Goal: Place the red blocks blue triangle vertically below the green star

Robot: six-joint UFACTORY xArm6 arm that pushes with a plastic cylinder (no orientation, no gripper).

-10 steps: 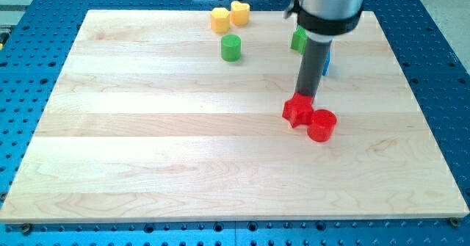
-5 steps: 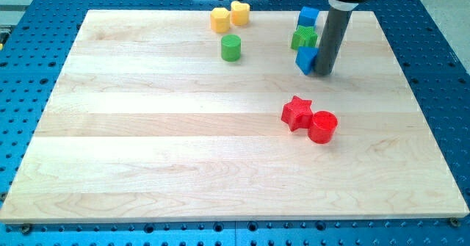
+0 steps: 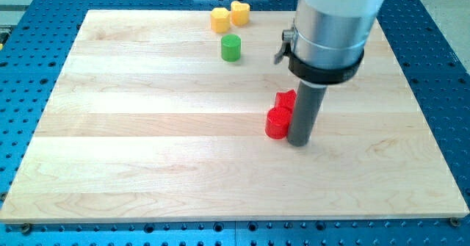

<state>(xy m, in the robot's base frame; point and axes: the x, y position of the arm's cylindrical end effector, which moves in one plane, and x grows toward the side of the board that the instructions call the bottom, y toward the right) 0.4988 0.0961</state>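
Observation:
My tip (image 3: 298, 142) rests on the board right of centre, touching the right side of the red cylinder (image 3: 276, 123). The red star (image 3: 285, 99) sits just above the cylinder, partly hidden behind the rod. The arm's wide grey body covers the upper right of the board, so the green star and the blue blocks do not show.
A green cylinder (image 3: 231, 48) stands at the upper middle. A yellow hexagonal block (image 3: 219, 19) and a yellow heart block (image 3: 239, 12) sit side by side near the top edge. The wooden board (image 3: 147, 150) lies on a blue perforated table.
My tip moved from beside the blue block to the red cylinder's right side. The red cylinder slid left to sit below the red star. The arm now hides the green star and blue blocks.

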